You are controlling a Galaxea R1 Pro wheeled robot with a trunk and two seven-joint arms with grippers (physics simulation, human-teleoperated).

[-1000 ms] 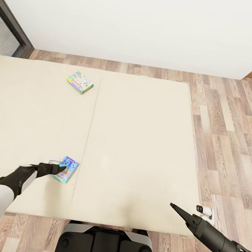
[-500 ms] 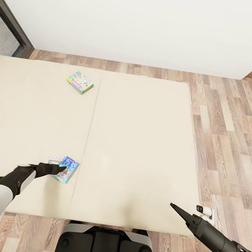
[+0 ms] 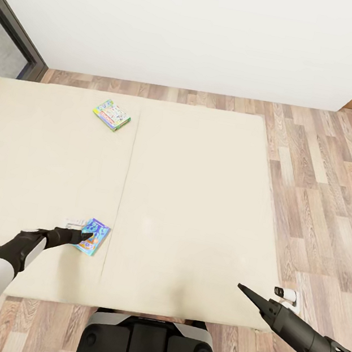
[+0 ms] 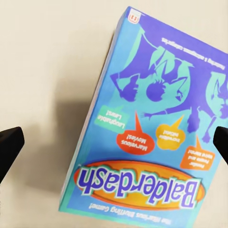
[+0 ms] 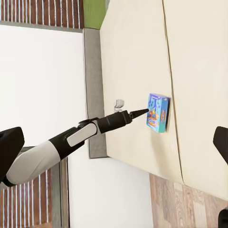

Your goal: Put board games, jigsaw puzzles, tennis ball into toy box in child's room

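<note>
Two board games are lying on the bed (image 3: 194, 202) in my head view: the blue one (image 3: 92, 236) near my left gripper (image 3: 87, 235), the pale green one (image 3: 112, 115) farther off. My right gripper (image 3: 245, 291) is hovering over the bed's near edge. In my left wrist view, my fingers (image 4: 9, 147) are standing spread either side of the blue box (image 4: 147, 128), clamping nothing. In my right wrist view, my fingers (image 5: 10, 145) are likewise standing wide apart
</note>
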